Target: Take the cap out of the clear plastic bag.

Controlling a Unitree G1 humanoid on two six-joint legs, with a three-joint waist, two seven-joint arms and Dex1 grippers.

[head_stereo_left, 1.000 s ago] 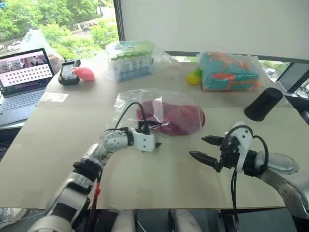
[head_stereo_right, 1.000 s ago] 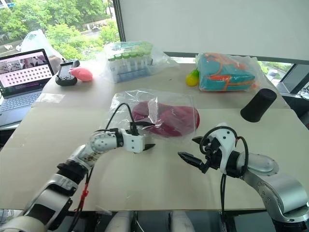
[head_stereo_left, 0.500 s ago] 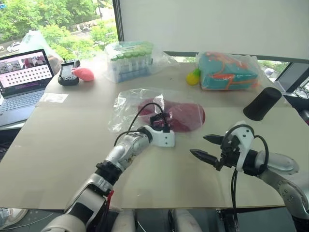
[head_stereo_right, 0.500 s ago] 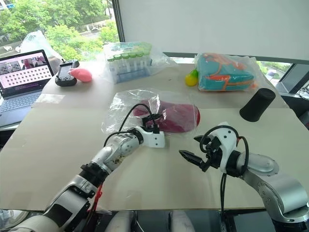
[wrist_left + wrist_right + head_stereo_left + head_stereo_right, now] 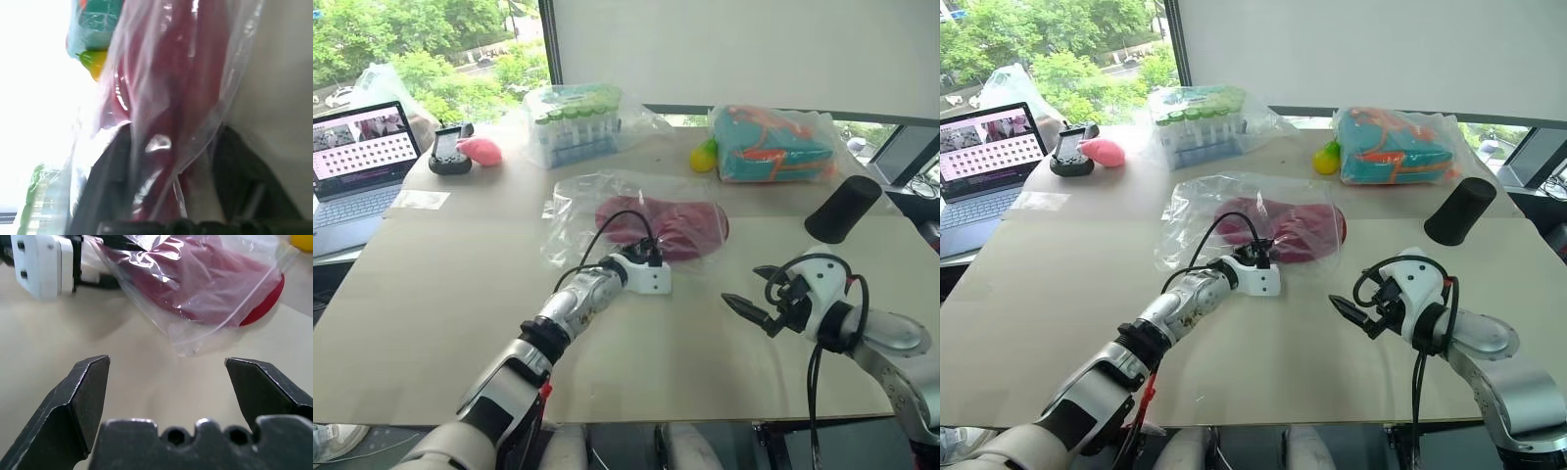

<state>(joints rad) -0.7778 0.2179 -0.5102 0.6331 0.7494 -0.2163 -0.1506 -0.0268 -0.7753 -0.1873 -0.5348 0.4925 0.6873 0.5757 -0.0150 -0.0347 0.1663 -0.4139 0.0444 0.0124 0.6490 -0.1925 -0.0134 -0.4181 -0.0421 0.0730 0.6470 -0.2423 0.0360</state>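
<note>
While the right jaws gape, left jaws pinch the clear plastic bag [image 5: 607,211] over the cap [image 5: 677,227].

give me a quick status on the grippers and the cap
Left gripper at the near edge of the clear plastic bag, film and cap between its fingers. Right gripper open, short of the bag. Nothing in the way.
</note>
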